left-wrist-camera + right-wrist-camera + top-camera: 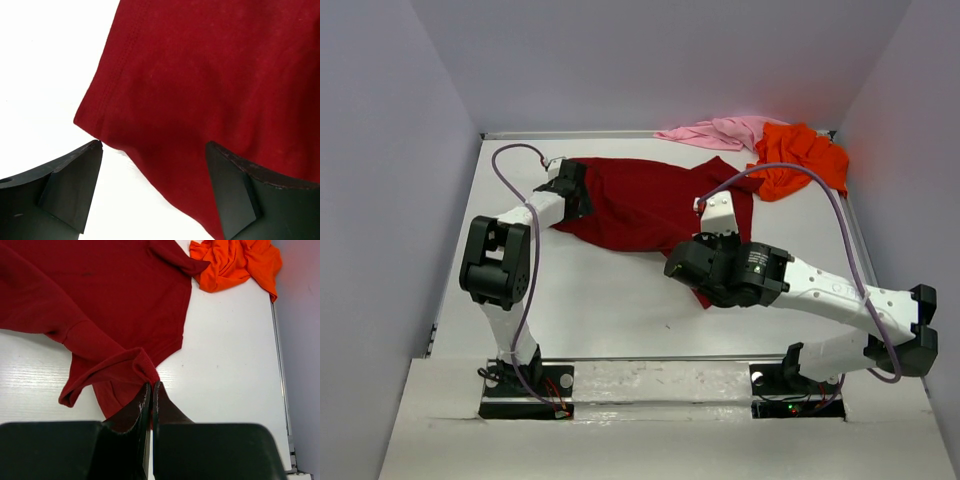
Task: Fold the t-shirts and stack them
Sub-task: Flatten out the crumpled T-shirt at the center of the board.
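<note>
Mid-frame: dark red cloth t-shirt (640, 205) sprawled, long axis upper left to lower right. right gripper (151, 390) pinched on its lower-right fold; left gripper (155, 144) wide, straddling lower-left hem corner, probably not touching.

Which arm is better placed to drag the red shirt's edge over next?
Right, likely. The right gripper is shut on a bunched edge of the dark red t-shirt; the left gripper stands open over a hem corner, gripping nothing.
</note>
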Motion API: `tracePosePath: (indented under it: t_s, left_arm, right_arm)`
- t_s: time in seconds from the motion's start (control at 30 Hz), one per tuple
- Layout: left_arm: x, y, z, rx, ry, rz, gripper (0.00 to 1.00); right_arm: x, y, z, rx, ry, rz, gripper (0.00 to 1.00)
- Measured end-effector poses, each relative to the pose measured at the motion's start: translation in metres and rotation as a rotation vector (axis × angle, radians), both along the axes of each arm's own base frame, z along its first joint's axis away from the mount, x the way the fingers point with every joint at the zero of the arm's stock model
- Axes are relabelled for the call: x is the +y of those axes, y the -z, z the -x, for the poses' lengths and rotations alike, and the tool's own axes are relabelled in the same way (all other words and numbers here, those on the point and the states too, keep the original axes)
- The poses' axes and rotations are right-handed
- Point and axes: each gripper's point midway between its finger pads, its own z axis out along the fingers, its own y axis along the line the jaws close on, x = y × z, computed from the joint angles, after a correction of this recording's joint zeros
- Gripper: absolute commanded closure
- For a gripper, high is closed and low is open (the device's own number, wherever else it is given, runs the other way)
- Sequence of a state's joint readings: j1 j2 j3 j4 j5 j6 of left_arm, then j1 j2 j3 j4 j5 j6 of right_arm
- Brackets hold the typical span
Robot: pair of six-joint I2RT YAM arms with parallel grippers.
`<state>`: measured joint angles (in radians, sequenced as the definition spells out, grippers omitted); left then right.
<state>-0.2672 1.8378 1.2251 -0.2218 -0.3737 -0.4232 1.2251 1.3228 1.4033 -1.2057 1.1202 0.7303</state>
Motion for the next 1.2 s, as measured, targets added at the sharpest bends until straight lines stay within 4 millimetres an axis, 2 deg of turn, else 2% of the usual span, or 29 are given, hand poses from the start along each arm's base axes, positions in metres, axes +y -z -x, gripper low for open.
tracePosePath:
  t_s: [0.27,0.5,0.63,0.67,0.7,0.77,0.8,0.93,1.03,1.13,1.2]
  left_arm:
    - [0.004,0.008,0.007,0.043,0.0,-0.02,0.1]
    - [0.006,0.03,0.013,0.114,0.007,-0.034,0.27]
    - [0.005,0.032,0.013,0.118,0.018,-0.032,0.47]
    - [0.004,0.032,0.012,0.119,0.022,-0.031,0.6]
    - [0.003,0.033,0.012,0.118,0.026,-0.025,0.68]
    - [0.002,0.033,0.012,0.122,0.041,-0.025,0.97]
    - [0.002,0.033,0.012,0.124,0.046,-0.023,1.0]
    - [-0.003,0.033,0.016,0.122,0.068,-0.006,1.0]
    - [-0.009,0.028,0.036,0.13,0.093,-0.004,1.0]
    - [-0.02,0.016,0.054,0.124,0.135,0.011,1.0]
    - [-0.029,-0.004,0.06,0.091,0.165,0.029,1.0]
  right_arm:
    - [-0.003,-0.002,0.001,-0.007,-0.002,-0.025,1.0]
    - [-0.021,-0.015,0.008,-0.031,-0.011,-0.096,1.0]
    - [-0.033,-0.027,0.013,-0.05,-0.017,-0.157,1.0]
    - [-0.036,-0.031,0.014,-0.057,-0.021,-0.177,1.0]
    - [-0.038,-0.034,0.015,-0.062,-0.024,-0.189,1.0]
    - [-0.041,-0.039,0.016,-0.07,-0.03,-0.21,1.0]
    - [-0.044,-0.042,0.017,-0.076,-0.034,-0.223,1.0]
    - [-0.046,-0.042,0.018,-0.079,-0.038,-0.222,1.0]
    - [-0.046,-0.038,0.018,-0.073,-0.04,-0.205,1.0]
    - [-0.044,-0.037,0.017,-0.073,-0.042,-0.195,1.0]
    - [-0.043,-0.037,0.016,-0.072,-0.045,-0.185,1.0]
